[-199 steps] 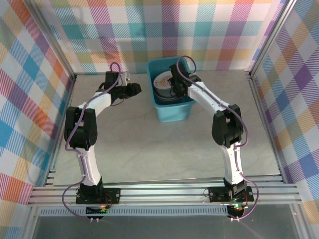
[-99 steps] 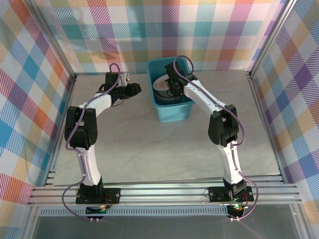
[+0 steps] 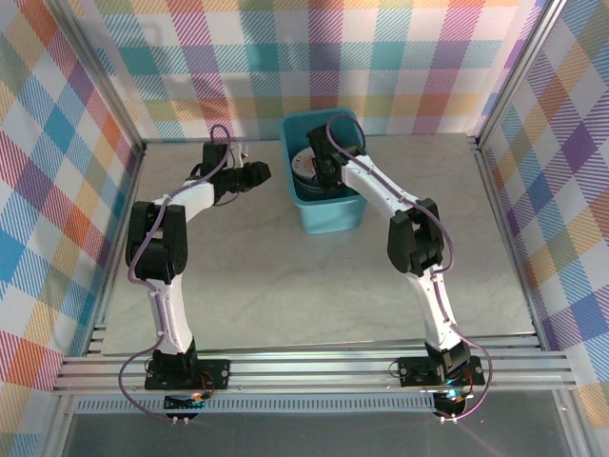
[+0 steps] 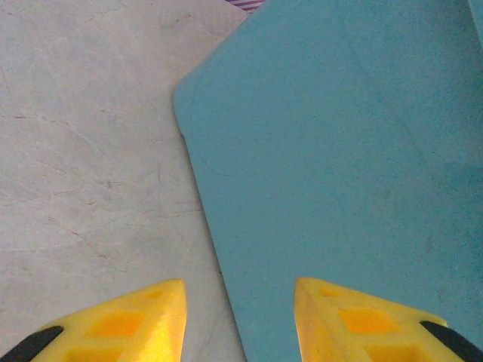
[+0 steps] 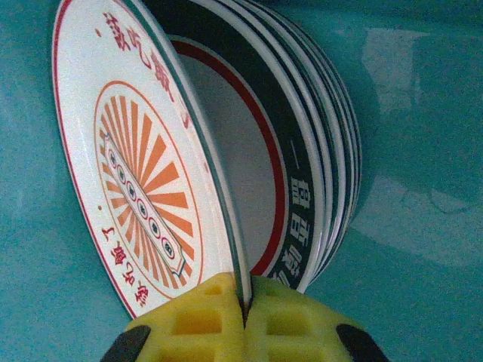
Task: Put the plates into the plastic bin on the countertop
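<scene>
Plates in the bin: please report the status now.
Right fingers shut on sunburst plate rim, inside plastic bin. Plate tilted, other plates stacked behind. Left fingers open, empty, beside bin. Nothing in the way.

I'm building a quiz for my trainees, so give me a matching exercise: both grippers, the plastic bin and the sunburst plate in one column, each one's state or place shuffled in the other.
1 left gripper
2 right gripper
3 plastic bin
4 sunburst plate

a teal-blue, holds stacked plates
b angled away from the stack, pinched at its rim
c open, beside the bin's outer wall
d shut, inside the bin

Pairs: 1-c, 2-d, 3-a, 4-b
</scene>
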Robot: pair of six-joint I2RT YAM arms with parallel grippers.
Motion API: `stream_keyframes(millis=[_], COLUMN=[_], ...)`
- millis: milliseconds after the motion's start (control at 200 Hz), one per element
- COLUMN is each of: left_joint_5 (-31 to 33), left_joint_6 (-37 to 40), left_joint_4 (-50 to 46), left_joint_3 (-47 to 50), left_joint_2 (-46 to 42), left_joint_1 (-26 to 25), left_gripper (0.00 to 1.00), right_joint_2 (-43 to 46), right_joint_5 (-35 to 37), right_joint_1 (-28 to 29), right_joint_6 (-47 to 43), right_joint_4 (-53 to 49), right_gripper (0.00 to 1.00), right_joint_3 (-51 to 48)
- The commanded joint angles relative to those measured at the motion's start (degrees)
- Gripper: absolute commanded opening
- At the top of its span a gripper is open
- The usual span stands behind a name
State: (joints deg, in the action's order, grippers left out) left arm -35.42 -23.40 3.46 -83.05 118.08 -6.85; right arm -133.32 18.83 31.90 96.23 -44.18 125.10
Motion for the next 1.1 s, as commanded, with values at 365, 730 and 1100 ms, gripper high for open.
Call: stream_keyframes(millis=[365,730,1100], left_joint_5=[-1.31,-0.92,-0.53], left_joint_6=[-0.44,-0.38,-0.42], left_joint_4=[1.91,1.48,1.41], left_joint_3=[0.55,1.05,1.48], left_joint_2=[0.87,-0.04,-1.21], left_joint_1=[0.67,0.69,0.7], left_gripper=[0.42,0.42,0.42], right_joint_2=[-2.83,-2.59,-0.12], right_joint_5=[-6.53,-6.7,-4.35], right_joint_1=[0.88,0.97,1.1], right_joint_6=[3.11,2.71,0.3], right_joint_4=[-0.68,0.62,6.17], right_gripper=[0.0,0.22,0.55], right_joint_3=[1.13,0.28,-3.48])
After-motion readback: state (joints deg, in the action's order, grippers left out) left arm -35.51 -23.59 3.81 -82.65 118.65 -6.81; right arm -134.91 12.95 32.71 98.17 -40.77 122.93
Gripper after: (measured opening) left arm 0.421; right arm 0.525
